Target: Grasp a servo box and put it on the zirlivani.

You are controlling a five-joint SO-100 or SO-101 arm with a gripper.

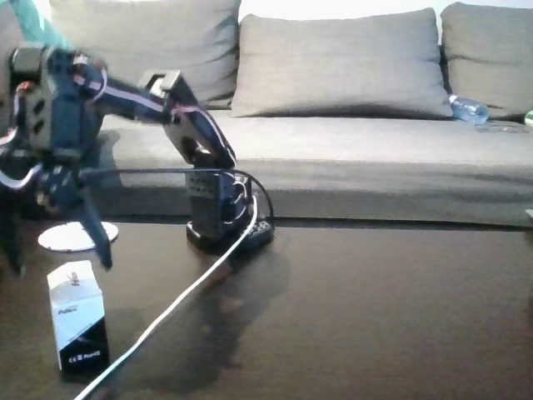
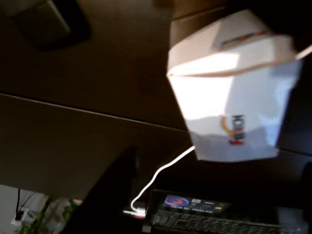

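White-topped and black-bottomed, the servo box [image 1: 77,315] stands upright on the dark table [image 1: 375,308] in the fixed view, just in front of the zirlivani [image 1: 71,237], with the gripper [image 1: 58,250] hanging spread and empty above and slightly behind it. It should come down, towards the camera and a little to the right in that view, fingers either side, before closing. In the wrist view the servo box [image 2: 234,92] looms close and blurred, probably not yet between the fingers

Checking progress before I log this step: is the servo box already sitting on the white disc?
No. In the fixed view the servo box stands on the dark table, apart from the white disc behind it.
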